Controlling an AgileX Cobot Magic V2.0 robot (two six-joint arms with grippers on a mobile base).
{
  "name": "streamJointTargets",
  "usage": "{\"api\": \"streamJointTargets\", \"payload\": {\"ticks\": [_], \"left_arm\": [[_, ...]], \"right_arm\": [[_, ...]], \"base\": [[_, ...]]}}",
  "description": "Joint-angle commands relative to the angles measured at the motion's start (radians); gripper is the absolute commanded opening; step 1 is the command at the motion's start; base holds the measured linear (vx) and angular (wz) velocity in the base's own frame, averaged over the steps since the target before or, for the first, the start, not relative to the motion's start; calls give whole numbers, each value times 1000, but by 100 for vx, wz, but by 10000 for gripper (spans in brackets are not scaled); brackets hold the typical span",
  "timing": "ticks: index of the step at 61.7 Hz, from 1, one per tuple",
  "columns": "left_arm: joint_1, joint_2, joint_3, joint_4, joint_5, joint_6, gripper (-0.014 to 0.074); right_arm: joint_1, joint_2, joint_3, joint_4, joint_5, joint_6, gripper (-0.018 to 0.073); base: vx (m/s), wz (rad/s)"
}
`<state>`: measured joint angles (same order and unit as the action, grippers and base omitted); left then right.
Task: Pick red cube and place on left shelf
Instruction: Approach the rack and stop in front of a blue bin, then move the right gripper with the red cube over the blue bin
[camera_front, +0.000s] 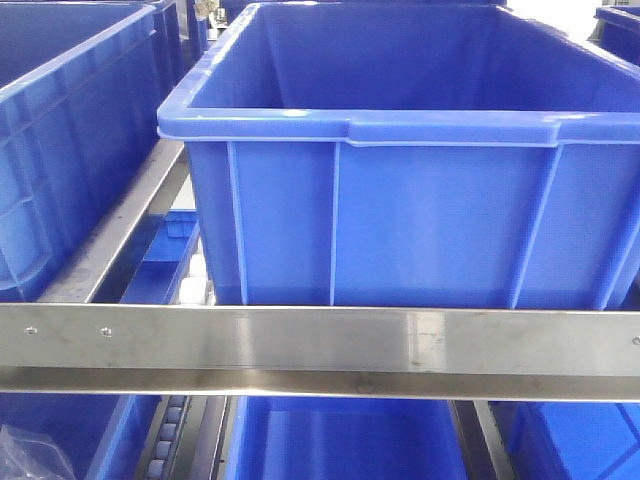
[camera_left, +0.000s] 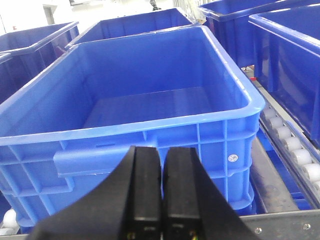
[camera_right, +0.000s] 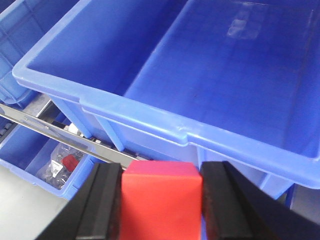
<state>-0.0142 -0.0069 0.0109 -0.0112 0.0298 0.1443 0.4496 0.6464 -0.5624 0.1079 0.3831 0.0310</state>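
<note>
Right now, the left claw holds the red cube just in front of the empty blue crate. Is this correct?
Not quite: it is the right claw that holds the red cube just in front of the empty blue crate, as the right wrist view shows. The left claw is shut with nothing in it.

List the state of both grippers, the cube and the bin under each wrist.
left gripper, shut, empty
right gripper, shut on red cube
red cube, held, not yet on a shelf
left-wrist bin, empty
right-wrist bin, empty where visible
</note>
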Motion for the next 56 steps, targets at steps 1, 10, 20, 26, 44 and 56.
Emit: {"api": "streamJointTargets", "payload": {"ticks": [1, 10, 20, 26, 44, 56], "left_arm": [[-7, 0, 22, -5, -90, 1, 106], [-7, 0, 22, -5, -90, 1, 106], [-7, 0, 22, -5, -90, 1, 106], [-7, 0, 22, -5, -90, 1, 106], [-7, 0, 22, -5, -90, 1, 106], [-7, 0, 22, -5, -90, 1, 106]], "right_arm": [[2, -1, -29, 1, -84, -6, 58], [2, -1, -29, 1, -84, -6, 58], [2, -1, -29, 1, -84, -6, 58], [2, -1, -29, 1, -84, -6, 58], [2, -1, -29, 1, -88, -6, 58], [2, 0, -29, 0, -106, -6, 58]], "base": [[0, 0], [-2, -10], [2, 13], [0, 0], [0, 0], [0, 0]]}}
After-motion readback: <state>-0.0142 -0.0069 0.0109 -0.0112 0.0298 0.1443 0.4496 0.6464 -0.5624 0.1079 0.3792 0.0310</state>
